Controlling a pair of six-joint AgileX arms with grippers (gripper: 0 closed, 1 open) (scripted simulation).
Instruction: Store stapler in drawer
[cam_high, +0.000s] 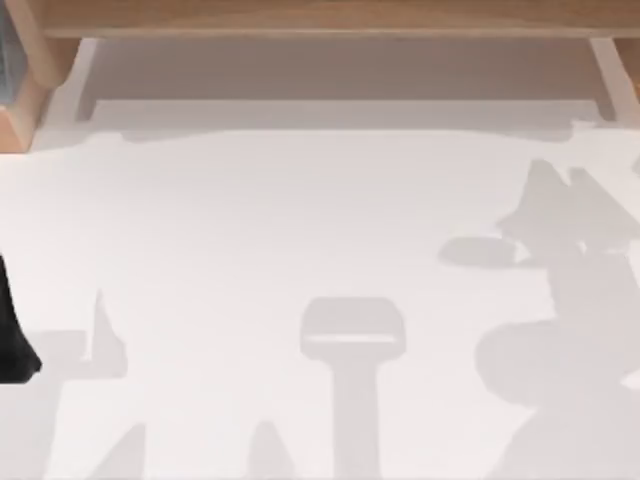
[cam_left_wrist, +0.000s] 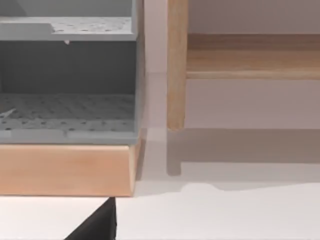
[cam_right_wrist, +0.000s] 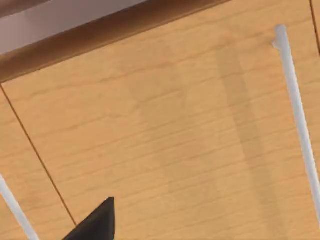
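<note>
Facing the drawer front, stapler nowhere to be seen

Standing over the white bench, I see only shadows on it and a wooden cabinet edge along the far side. A dark piece of the left arm pokes in at the left edge. The right wrist view looks at a wooden drawer front with a white handle. The left wrist view shows a grey perforated shelf. Whether either gripper is open, I cannot tell.

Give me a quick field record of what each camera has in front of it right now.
Table: white tabletop, arm shadows across it
Far edge: light wooden frame
Left gripper: facing a grey perforated rack on a wooden base, beside a wooden post
Right gripper: close to a wood-grain panel with a white bar handle, likely the drawer front
</note>
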